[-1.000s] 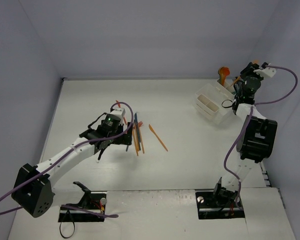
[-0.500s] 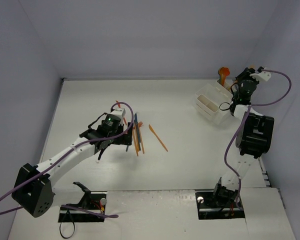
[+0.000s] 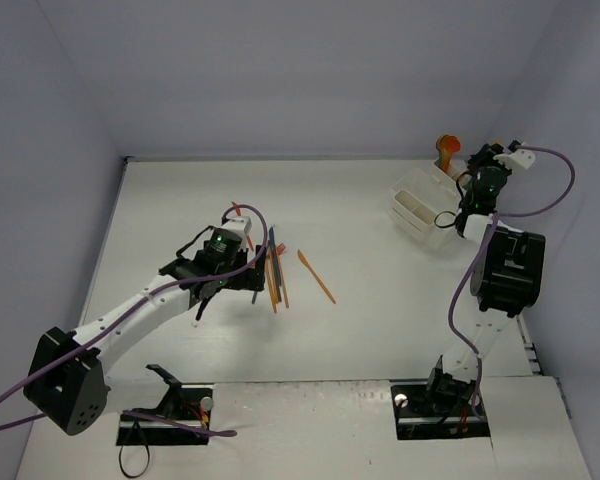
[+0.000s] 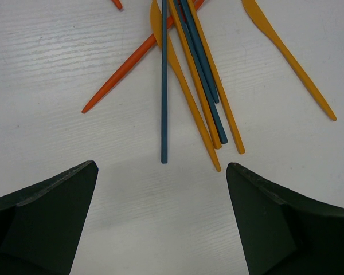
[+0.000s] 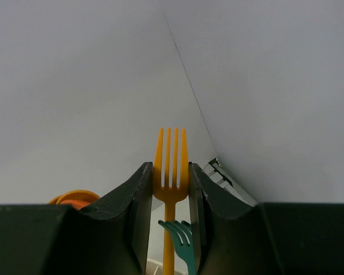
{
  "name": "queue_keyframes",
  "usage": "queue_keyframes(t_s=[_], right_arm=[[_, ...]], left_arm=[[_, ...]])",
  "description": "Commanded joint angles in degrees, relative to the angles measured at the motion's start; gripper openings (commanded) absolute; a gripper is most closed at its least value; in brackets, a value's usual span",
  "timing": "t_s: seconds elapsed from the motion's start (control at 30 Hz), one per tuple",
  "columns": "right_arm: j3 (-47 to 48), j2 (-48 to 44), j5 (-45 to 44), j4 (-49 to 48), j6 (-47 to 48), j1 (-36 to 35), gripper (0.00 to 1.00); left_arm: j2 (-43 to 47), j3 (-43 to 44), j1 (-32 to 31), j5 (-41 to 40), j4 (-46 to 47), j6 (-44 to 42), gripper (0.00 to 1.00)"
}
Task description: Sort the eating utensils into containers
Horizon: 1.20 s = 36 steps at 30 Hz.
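1. a white table (image 3: 380, 330) boxed in by pale lilac walls; the work splits between its middle and its far right corner.
2. an orange fork (image 5: 171, 143) stands tines-up, pinched at its head by the right gripper (image 5: 171, 169), whose jaws press flat on either side. this grip keeps it upright, likely for lowering handle-first into a bin.
3. just below it shows a teal fork (image 5: 180, 234), and to the left an orange rounded thing (image 5: 74, 197). both seem to stand in a bin, though i cannot tell which compartment.
4. the containers (image 3: 420, 212) sit at the far right, just beside that arm's wrist.
5. the other utensils (image 4: 189, 74), orange and dark blue, lie fanned and crossing at mid-table, with one orange knife (image 4: 289, 57) apart to the right.
6. the left gripper (image 4: 160, 220) hovers over their handle ends, jaws spread wide and holding nothing. it is placed, i judge, to pick the next one.
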<state>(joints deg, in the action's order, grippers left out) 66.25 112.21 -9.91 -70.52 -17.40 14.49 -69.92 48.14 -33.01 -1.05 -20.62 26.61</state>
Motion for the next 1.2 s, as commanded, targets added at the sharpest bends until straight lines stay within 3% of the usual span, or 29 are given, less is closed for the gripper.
queue_keyframes(t_s=[0.0,0.3,0.57,0.87,1.0,1.17], right_arm=[[0.54,-4.08,-1.16,-5.92,-0.5,-0.7,0.29],[0.48,-13.33,-1.55,2.97,2.1,-1.55,0.54],[3.58,-25.84,-1.96,27.6,4.79,-1.5,0.71],[5.05,-37.1,3.96,55.37,1.69,-1.49,0.77],[-0.67,-40.79,9.41,58.71,-2.45,-2.12,0.76],[-8.86,-46.06,12.28,60.98,-3.01,-5.75,0.76]], left_arm=[[2.0,2.4,0.32,0.26,1.64,-0.42,0.94],[2.54,3.03,0.32,-0.33,2.06,0.87,0.94],[0.47,5.56,0.47,-0.27,1.71,2.02,0.94],[-5.89,10.57,2.23,4.72,-0.6,-0.4,0.94],[-10.42,14.52,3.68,9.18,-3.16,-2.75,0.91],[-17.98,19.52,3.84,12.51,-5.39,-2.95,0.8]])
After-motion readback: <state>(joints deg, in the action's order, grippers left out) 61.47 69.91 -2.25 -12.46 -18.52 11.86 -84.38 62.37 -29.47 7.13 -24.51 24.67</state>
